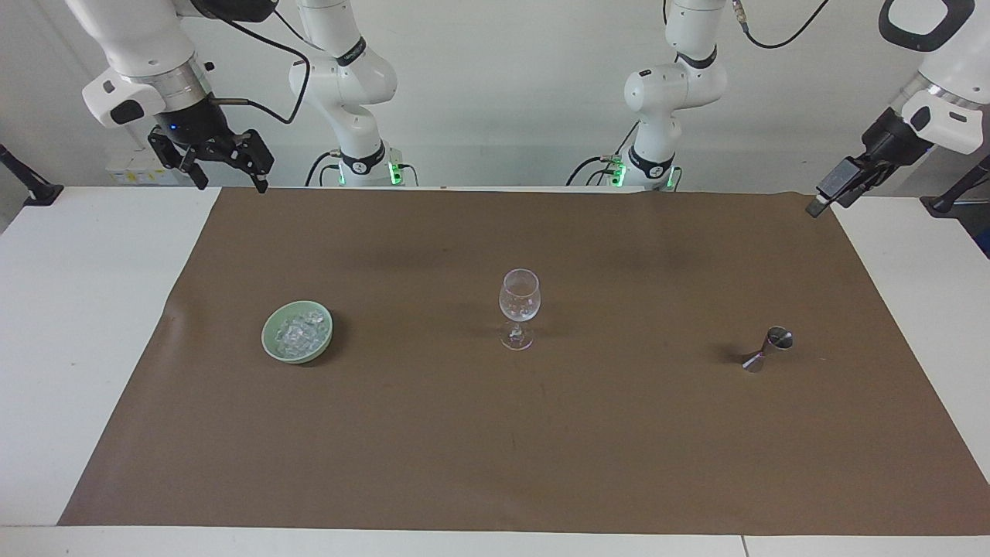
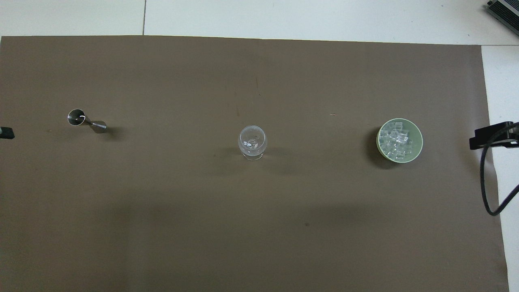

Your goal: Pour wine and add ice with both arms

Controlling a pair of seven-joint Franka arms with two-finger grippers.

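Both grippers hung high at counter's robot-side corners: right gripper (image 1: 227, 165) jaws apart, left gripper (image 1: 831, 193) jaws apart too. We judged: approach jigger (image 1: 767, 349) upright, avoid tipping.

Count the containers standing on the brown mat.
3. The bowl of ice sits toward the right arm's end, the glass in the middle, and the jigger toward the left arm's end. Nothing seems hidden.
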